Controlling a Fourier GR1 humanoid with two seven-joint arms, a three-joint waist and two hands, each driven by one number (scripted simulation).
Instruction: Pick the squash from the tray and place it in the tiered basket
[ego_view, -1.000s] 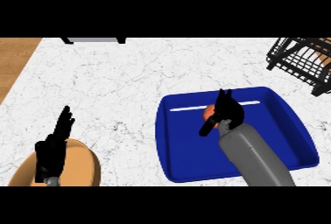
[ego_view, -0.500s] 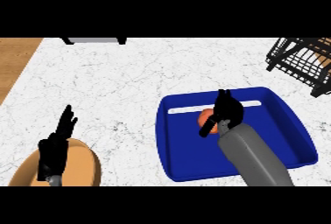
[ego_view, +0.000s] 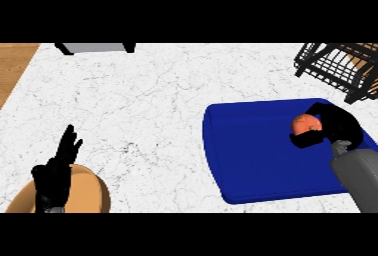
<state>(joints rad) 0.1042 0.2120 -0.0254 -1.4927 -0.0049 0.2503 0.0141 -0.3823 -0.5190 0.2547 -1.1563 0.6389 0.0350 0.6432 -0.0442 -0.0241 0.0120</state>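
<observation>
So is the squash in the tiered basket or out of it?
Out: the squash sits in the right hand over the blue tray, short of the tiered basket.

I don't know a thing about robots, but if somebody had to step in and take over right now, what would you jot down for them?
Right hand: curled round the orange squash, over the blue tray near its far right part. Whether the squash is lifted off the tray cannot be told.
Left hand: open, fingers up, resting at the lower left over a tan round plate.
Tiered basket: black wire, at the counter's far right corner, beyond the tray.
Done: squash grasped.
Left: carry it away and to the right to the basket, set it inside, let go.
</observation>
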